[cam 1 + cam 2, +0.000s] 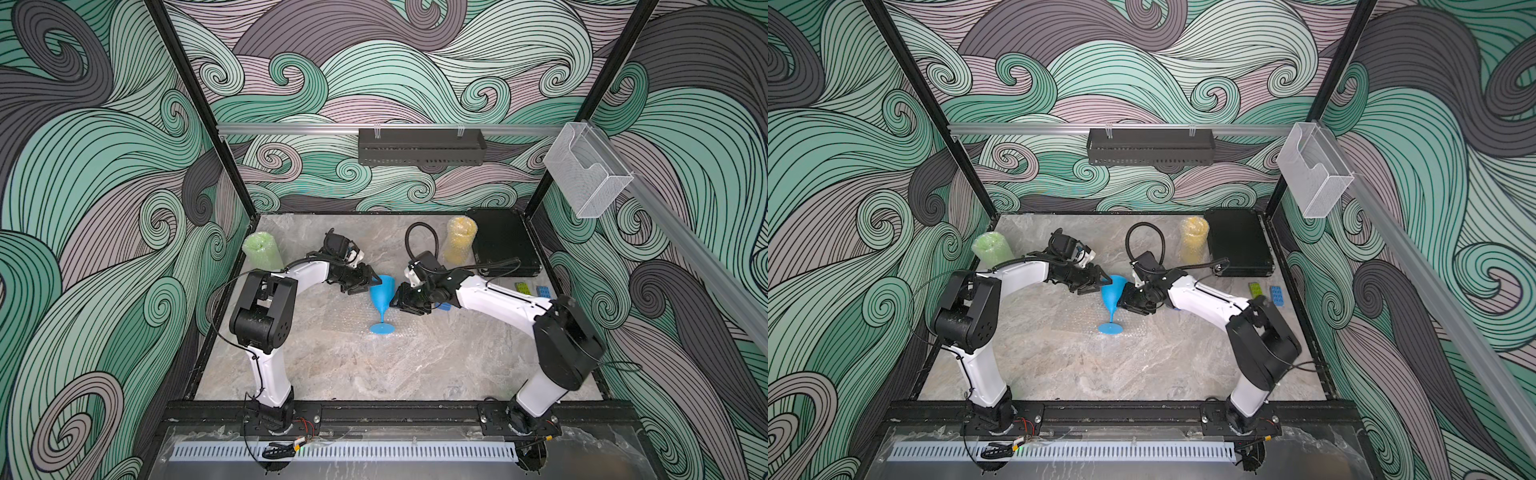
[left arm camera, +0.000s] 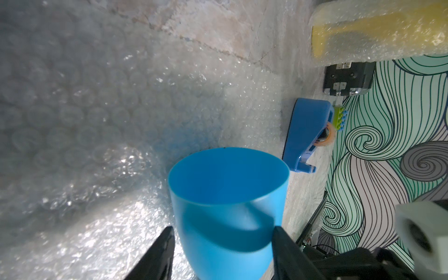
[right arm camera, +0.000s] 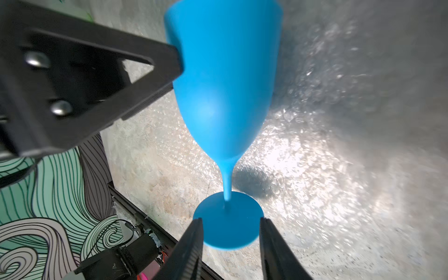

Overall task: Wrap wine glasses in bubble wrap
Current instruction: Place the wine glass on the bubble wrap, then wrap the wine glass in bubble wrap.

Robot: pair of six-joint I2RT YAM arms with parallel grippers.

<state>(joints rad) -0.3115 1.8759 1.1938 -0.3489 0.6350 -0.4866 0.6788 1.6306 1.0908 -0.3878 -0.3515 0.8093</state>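
**Left gripper holds the blue goblet's bowl; right gripper stands open beside it**

The left gripper [image 1: 370, 285] has a finger pressed against each side of the blue goblet [image 1: 382, 293], near the rim of the bowl. The right gripper [image 3: 230, 219] is just beside the bowl on the opposite side, its jaws apart and holding nothing. The goblet stands upright, its round foot on a flat bubble wrap sheet [image 2: 97, 109] at mid-bench [image 1: 374, 374]. A blue tape dispenser [image 2: 308, 131] lies beside the sheet's edge. At the back of the bench, the green goblet [image 1: 262, 251] stands bubble-wrapped behind the left arm. The yellow goblet [image 1: 460, 240], also wrapped, stands next to a black case [image 1: 503, 245].
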